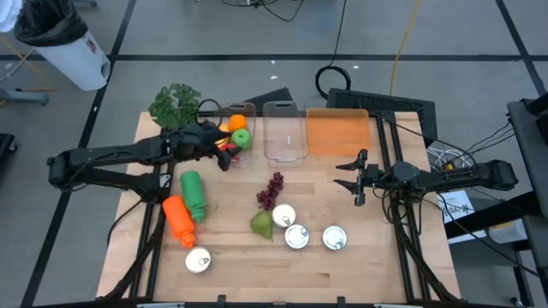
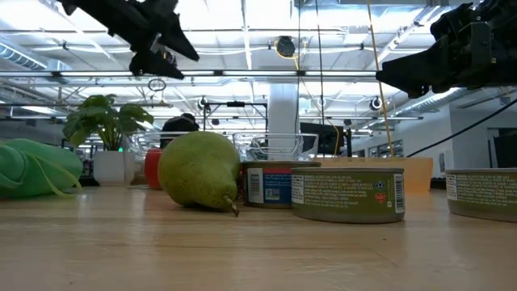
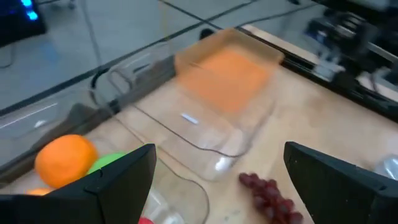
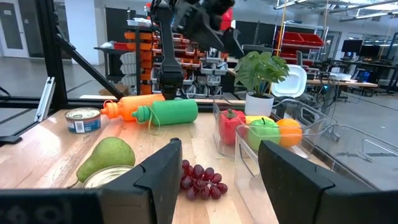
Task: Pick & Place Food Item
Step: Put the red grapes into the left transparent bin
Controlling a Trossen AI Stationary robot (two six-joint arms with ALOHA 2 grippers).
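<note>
A wooden table (image 1: 342, 257) stands on a grey floor marked with dark lines; a white bin (image 1: 73, 51) with a black liner sits off its far left corner, and cables trail past the far edge. The low view looks into a workshop hall with ceiling lights and racking.

Along the far side of the table stand three containers in a row. The left clear container (image 1: 236, 128) holds an orange (image 1: 237, 122), a green apple (image 1: 241, 137) and a red pepper (image 4: 231, 124). The middle clear container (image 1: 285, 133) and the orange container (image 1: 338, 131) hold nothing visible. A potted plant (image 1: 175, 104) stands just beside the left container.

On the open surface lie a bunch of dark red grapes (image 1: 271, 190), a green pear (image 1: 261, 223) touching a tin (image 1: 283, 215), and two more tins (image 1: 296, 236) (image 1: 334, 238) near it. A fourth tin (image 1: 198, 259) sits near the left front. A green bottle (image 1: 193, 193) and an orange bottle (image 1: 179, 219) lie side by side, touching.

The left gripper (image 1: 224, 152) hangs raised above the near end of the left clear container — its fingers (image 3: 115, 180) stand wide apart, nothing between them.

The right gripper (image 1: 349, 175) hovers right of the grapes, well apart from them, fingers (image 4: 158, 177) partly apart and empty — pointed toward the table's middle.
</note>
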